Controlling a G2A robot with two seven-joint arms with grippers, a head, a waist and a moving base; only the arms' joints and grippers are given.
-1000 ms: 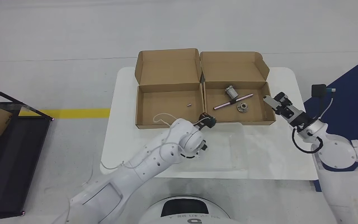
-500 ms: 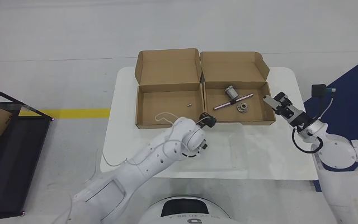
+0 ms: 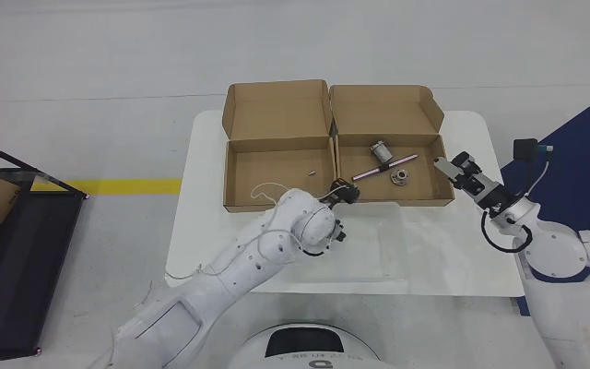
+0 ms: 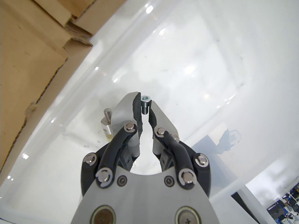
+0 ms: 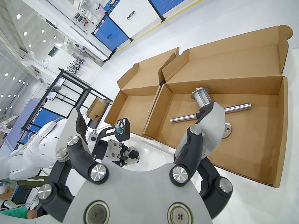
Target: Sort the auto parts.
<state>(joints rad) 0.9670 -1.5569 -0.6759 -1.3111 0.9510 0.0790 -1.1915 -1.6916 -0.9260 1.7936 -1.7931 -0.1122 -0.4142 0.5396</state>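
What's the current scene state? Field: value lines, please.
left gripper: shut on a small bolt, over the table just in front of where the two boxes meet
right gripper: open, empty, at the outer side of the right box
left box: open, one small part on its floor
right box contents: rod, pulley, flange
boxes: side by side, lids folded back

White table [image 3: 415,244], open cardboard box [image 3: 267,180] beside second box [image 3: 424,186]
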